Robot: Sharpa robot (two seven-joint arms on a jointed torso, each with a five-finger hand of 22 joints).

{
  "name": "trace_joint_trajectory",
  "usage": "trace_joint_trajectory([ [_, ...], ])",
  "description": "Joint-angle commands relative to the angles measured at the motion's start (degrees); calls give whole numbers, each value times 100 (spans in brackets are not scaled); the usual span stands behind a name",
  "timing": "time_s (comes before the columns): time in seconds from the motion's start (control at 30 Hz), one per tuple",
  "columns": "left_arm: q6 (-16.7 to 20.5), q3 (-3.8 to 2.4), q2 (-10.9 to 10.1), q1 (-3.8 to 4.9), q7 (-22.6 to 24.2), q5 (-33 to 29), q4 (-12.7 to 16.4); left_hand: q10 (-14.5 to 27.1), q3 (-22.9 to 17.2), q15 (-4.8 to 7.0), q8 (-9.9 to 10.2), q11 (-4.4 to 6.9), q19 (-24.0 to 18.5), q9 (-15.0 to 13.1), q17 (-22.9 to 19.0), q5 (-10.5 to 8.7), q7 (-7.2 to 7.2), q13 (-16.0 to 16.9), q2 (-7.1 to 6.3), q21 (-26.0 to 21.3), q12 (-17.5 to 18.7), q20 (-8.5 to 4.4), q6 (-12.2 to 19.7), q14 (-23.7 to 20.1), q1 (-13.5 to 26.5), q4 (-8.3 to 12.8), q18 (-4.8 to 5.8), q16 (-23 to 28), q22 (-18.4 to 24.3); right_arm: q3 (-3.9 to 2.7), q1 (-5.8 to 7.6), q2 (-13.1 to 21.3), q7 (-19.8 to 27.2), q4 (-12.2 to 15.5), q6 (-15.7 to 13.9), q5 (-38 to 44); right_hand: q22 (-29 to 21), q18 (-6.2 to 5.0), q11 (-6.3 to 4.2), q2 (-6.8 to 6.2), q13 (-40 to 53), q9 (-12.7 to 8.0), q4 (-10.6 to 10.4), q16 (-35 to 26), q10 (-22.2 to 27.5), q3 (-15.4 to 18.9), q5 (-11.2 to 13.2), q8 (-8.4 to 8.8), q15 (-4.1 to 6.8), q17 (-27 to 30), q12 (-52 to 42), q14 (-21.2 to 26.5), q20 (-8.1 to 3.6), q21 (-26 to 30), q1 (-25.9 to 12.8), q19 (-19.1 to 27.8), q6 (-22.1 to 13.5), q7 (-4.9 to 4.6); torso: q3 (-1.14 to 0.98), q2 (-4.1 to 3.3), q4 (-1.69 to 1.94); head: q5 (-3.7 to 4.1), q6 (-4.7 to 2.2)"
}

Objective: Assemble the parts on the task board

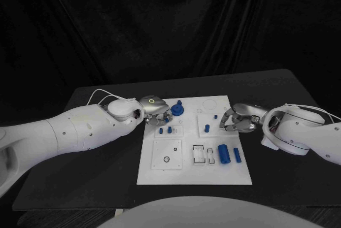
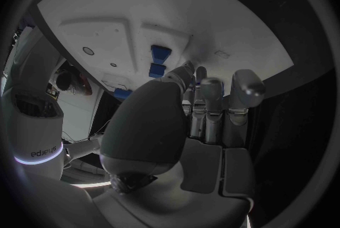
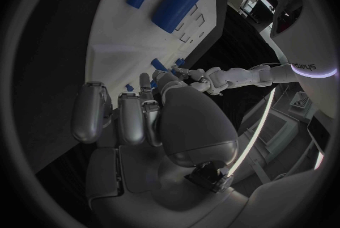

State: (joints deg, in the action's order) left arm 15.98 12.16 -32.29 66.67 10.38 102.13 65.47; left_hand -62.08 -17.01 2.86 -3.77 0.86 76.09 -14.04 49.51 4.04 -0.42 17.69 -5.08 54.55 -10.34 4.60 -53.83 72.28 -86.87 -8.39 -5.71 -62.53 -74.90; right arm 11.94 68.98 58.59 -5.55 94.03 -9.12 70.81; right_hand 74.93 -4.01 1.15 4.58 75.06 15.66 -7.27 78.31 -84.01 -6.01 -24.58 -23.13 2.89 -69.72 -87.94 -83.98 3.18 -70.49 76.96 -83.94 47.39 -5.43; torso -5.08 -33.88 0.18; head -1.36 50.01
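Observation:
The white task board (image 1: 195,171) lies in the middle of the black table. My left hand (image 1: 155,112) hangs over its far left corner, beside a round blue part (image 1: 177,110). Its fingers (image 2: 202,97) are curled against the thumb, and a sliver of a small blue part (image 2: 190,91) shows pinched between them. My right hand (image 1: 238,118) sits at the board's right edge with its fingers (image 3: 131,120) curled in and nothing seen in them. Small blue pegs (image 1: 165,131) and another peg (image 1: 206,128) stand mid-board. Two blue cylinders (image 1: 223,153) lie near the right edge.
Rectangular slots (image 1: 202,154) and a round hole (image 1: 167,159) mark the board's near half. Bare black table (image 1: 85,183) runs round the board on every side, with dark curtain behind. Both white arms reach in low over the table's sides.

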Motion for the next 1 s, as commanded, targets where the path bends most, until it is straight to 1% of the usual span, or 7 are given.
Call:
trace_joint_trajectory([
  [0.03,15,-4,-19,-10,-28,15,-1,131,25,-6,22,-14,-34,25,-39,-92,-42,-41,-74,-59,97,4,144,-76,98,-102,-56,53,-667,-5,-14,27,-98,20,8,3,962,-7,-52,-8,1043,6,11,-18,-342,-11,-16,-15,55,3,38,-246,-47,26,31,-52,46,5,2,1,0,0,-1],
  [0.4,443,-5,-518,191,-123,14,97,489,112,-42,-19,-29,-417,64,-706,-134,-164,-197,-264,-857,394,16,288,-566,224,-353,-164,652,-486,-6,260,257,-56,212,-277,3,962,-7,-61,-80,639,10,32,-16,-112,-15,-1,0,65,0,289,-249,-55,32,-8,-54,72,11,1,2,0,3,-1],
  [0.47,647,-5,-728,322,-101,-17,162,798,152,-132,-62,141,-1668,49,-1208,-130,-94,-210,-289,-2975,485,73,196,-1544,177,-434,-398,1442,49,-6,470,315,-27,276,-421,4,966,-5,-71,-110,345,14,46,-4,60,-38,1,6,71,-18,503,-255,-63,22,-14,-60,108,21,4,6,-5,-26,-1],
  [0.53,773,-5,-857,381,-57,-195,221,1022,174,-126,-65,262,-1998,48,-1377,-108,-145,-216,-301,-3217,540,88,180,-2236,173,-491,-378,1937,130,-6,595,339,0,304,-514,4,968,-4,-73,-120,248,15,52,-3,118,-47,1,7,74,-20,577,-256,-65,17,-10,-62,124,24,8,11,-9,-39,-1],
  [0.8,318,-3,-1483,573,1428,-4162,544,3029,643,-102,5,89,-5114,197,-2504,-42,75,-405,-201,-5124,584,71,716,-5193,514,-834,-240,4463,1095,-6,1266,267,97,362,-915,168,1002,21,-66,-357,-1686,-18,162,47,1329,-251,-4,147,74,-90,2387,-269,-73,-97,99,-104,245,11,15,22,-7,-155,-1],
  [0.87,-134,-1,-1590,585,1841,-5364,616,4083,1028,-97,12,84,-5924,335,-3341,582,86,-832,71,-5126,675,65,1067,-6033,983,-815,-255,5356,1527,-6,1368,164,72,321,-902,339,992,17,-49,-459,-2596,-33,185,17,1925,-338,24,201,60,-45,3369,-255,-63,-61,136,-91,283,-3,18,20,5,-143,-1],
  [1.0,-789,1,-1713,559,2290,-7005,776,5318,1859,-184,51,142,-6962,672,-4557,801,11,-1393,375,-5166,788,161,1993,-6971,1460,-858,-382,6154,3147,-6,1429,-54,39,185,-783,784,913,-37,24,-653,-3679,-40,283,-95,2734,-553,69,264,-1,117,4724,-200,-21,247,299,22,367,-63,31,1,19,-82,-1],
])
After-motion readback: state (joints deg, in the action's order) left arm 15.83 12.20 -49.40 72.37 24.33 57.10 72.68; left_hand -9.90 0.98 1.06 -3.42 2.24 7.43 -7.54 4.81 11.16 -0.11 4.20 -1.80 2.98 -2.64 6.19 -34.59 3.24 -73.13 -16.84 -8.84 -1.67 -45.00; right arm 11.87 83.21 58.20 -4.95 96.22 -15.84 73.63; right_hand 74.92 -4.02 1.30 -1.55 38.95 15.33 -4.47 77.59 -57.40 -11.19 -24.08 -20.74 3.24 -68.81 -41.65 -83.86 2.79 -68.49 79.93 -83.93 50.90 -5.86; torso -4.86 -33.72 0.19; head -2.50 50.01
